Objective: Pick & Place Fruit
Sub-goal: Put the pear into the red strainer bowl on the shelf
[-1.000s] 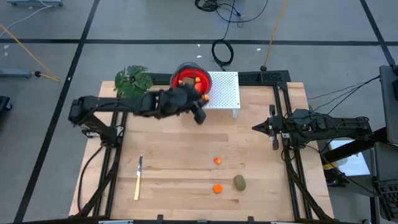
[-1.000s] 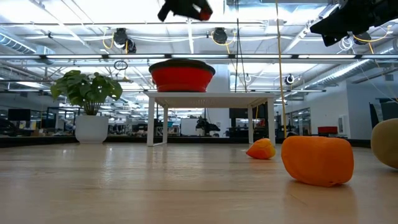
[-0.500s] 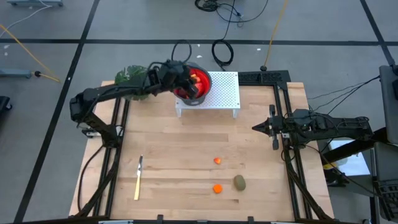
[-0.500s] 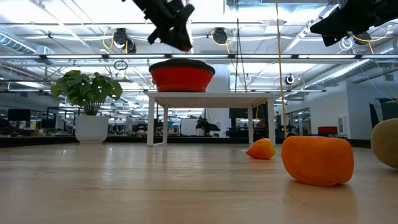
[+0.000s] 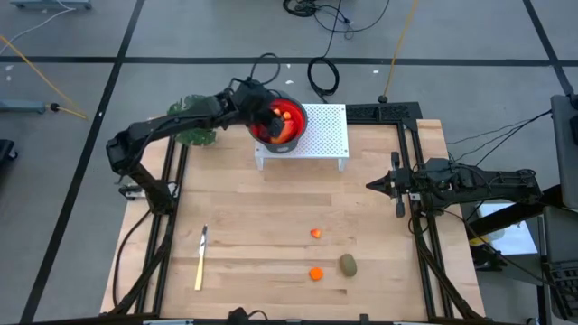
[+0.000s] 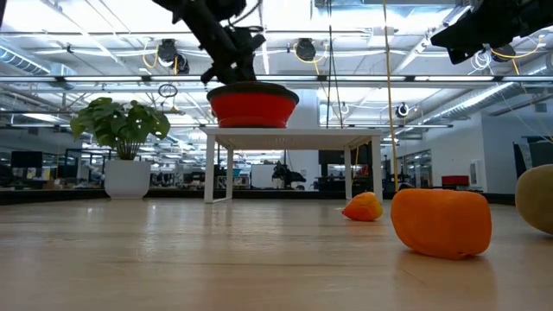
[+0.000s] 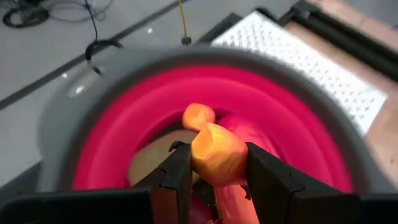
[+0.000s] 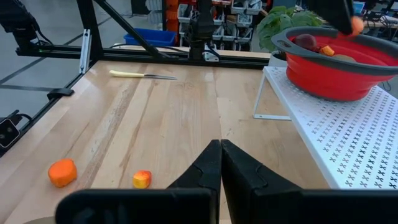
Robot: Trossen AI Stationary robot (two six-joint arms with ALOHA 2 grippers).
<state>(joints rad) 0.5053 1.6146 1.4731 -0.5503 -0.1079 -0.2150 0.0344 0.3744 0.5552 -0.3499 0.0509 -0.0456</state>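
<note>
table (image 5: 271, 226): light wooden top; the red bowl serves as landmark for every place below.
white stand (image 5: 327, 135): perforated rack at the table's far edge, carrying the bowl on its left part.
red bowl (image 5: 275, 125): sits on the stand; in the left wrist view it already holds an orange piece, a dark red one and a pale olive-brown shape.
left arm: reaches over the bowl from the plant side; left gripper (image 7: 211, 165) hangs directly above the bowl's middle, fingers pinching an orange fruit piece (image 7: 216, 155) between them.
right arm: waits well to the right of the bowl, out by the table's right rail; right gripper (image 8: 219, 163) has its fingers pressed together with nothing between them.
plant (image 5: 191, 117): green leaves just left of the bowl, partly under the left arm.
knife (image 5: 200, 257): pale yellow, on the table well in front of the bowl and to its left.
olive-brown fruit (image 5: 348, 264): on the table far in front of the bowl, near the front edge.
orange chunk (image 5: 315, 273): just left of the olive-brown fruit.
small orange-red piece (image 5: 316, 233): between the chunk and the bowl, nearer the chunk.
step: seemingly the place phase, fruit carried above the bowl and not yet let go.
next move: likely spread the fingers so the piece drops inside the rim, then go for one of the three pieces left on the table.
</note>
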